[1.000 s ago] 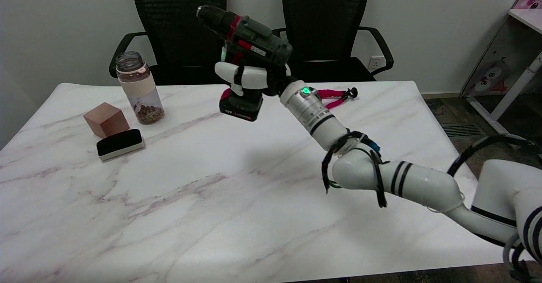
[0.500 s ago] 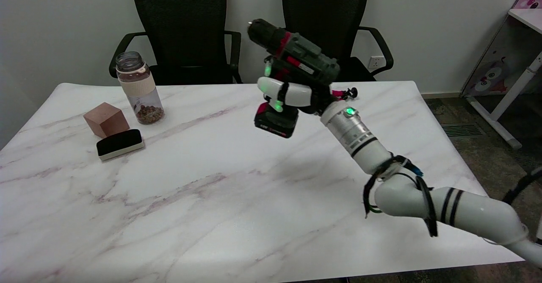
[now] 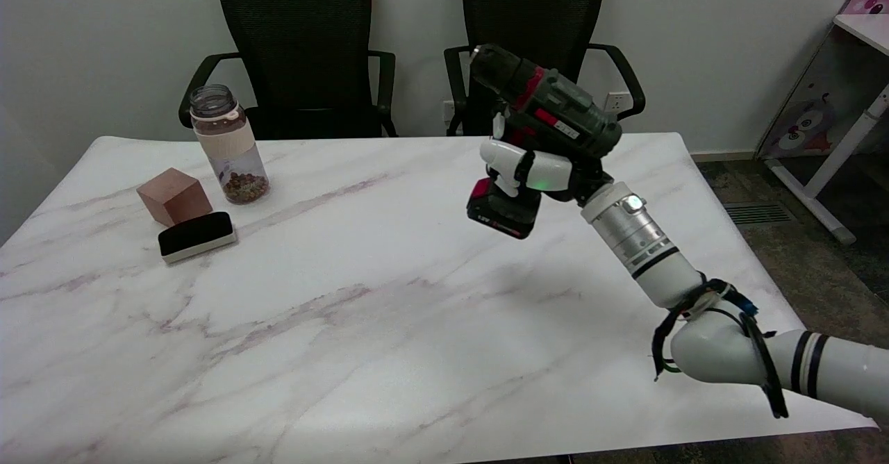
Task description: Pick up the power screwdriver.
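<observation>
The power screwdriver point(image 3: 545, 113) is held clear above the table point(image 3: 347, 297) at its far right, the right hand point(image 3: 531, 172) wrapped tightly round the handle so the heavy battery hangs below.

- The right arm point(image 3: 646, 242) reaches in from the lower right, forearm slanting up toward the table's far right corner.
- The right hand point(image 3: 531, 171) is raised above the table, fingers wrapped round the power screwdriver's point(image 3: 545, 113) grip.
- A light glows on the wrist.
</observation>
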Controlling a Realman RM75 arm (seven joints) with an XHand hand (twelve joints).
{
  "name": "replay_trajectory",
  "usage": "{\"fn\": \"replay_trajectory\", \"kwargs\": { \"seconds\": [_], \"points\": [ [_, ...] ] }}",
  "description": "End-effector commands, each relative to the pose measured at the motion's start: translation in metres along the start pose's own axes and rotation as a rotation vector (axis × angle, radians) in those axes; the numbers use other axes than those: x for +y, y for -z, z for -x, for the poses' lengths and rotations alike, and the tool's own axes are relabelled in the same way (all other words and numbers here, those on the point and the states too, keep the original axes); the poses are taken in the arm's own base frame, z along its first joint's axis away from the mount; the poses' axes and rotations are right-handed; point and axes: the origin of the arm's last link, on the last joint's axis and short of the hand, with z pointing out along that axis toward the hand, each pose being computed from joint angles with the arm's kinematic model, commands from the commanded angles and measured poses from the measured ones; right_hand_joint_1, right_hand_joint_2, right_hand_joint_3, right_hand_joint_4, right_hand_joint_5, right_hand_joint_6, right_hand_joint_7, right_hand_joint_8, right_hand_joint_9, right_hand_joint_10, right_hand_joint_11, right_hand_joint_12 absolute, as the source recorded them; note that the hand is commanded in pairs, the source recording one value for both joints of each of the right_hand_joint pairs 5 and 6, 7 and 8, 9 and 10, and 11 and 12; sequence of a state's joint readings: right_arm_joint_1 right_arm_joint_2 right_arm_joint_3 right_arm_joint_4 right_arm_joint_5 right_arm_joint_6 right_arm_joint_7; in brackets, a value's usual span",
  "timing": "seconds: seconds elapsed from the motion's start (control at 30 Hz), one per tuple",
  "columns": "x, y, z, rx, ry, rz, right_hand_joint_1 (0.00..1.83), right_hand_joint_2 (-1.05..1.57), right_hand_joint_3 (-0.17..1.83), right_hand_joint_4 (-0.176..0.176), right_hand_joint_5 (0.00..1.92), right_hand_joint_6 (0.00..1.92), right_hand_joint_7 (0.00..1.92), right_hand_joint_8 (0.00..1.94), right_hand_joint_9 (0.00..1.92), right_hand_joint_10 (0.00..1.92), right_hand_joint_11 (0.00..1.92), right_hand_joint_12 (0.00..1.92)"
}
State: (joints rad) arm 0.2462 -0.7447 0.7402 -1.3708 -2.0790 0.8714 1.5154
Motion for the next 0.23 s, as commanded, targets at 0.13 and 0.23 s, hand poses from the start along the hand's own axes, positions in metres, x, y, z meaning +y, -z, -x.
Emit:
{"fn": "replay_trajectory", "kwargs": {
  "seconds": [0.13, 0.23],
  "points": [
    [-0.0025, 0.0430, -0.0234, -0.013, 0.036, -0.013, 1.03, 1.45, 0.65, 0.176, 1.92, 1.92, 1.92, 1.92, 1.92, 1.92, 1.92, 1.92],
    [-0.0001, 0.0455, -0.0243, -0.012, 0.018, -0.008, 1.03, 1.45, 0.65, 0.175, 1.92, 1.92, 1.92, 1.92, 1.92, 1.92, 1.92, 1.92]
  ]
}}
